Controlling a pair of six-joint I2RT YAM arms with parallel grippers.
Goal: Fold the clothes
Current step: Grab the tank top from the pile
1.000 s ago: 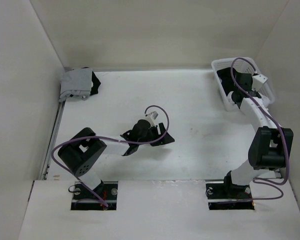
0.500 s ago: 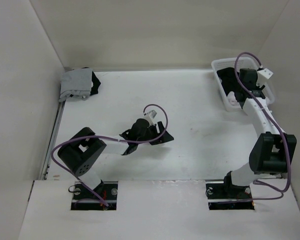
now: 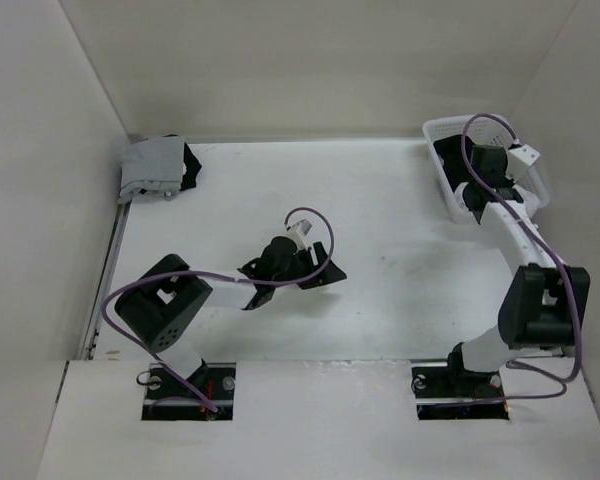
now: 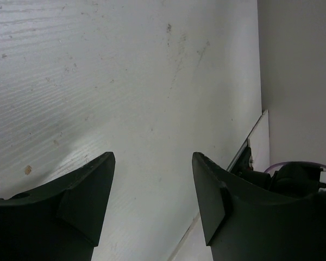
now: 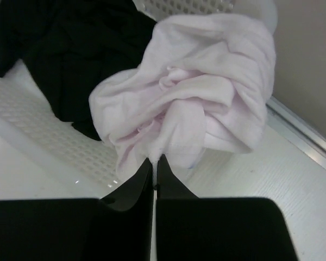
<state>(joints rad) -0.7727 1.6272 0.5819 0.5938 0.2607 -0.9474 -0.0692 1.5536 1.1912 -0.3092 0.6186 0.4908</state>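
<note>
One pink garment [image 5: 206, 92], newly pinched by right gripper [image 5: 154, 161] in basket [image 5: 60, 142], ready for lifting; left gripper [image 4: 153, 157] apart.

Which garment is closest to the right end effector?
The pale pink garment, pinched at the tips of the closed right end effector. The black garment lies deeper in the basket; the grey garment sits in the far left corner.

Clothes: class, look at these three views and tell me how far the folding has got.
Looks done: a grey and black pile sits neatly in the far left corner. In hand: the right pincer is shut on a pale pink garment at the basket. Left: folding that piece and the black garment beside it; the left pincer hangs open, holding nothing.
</note>
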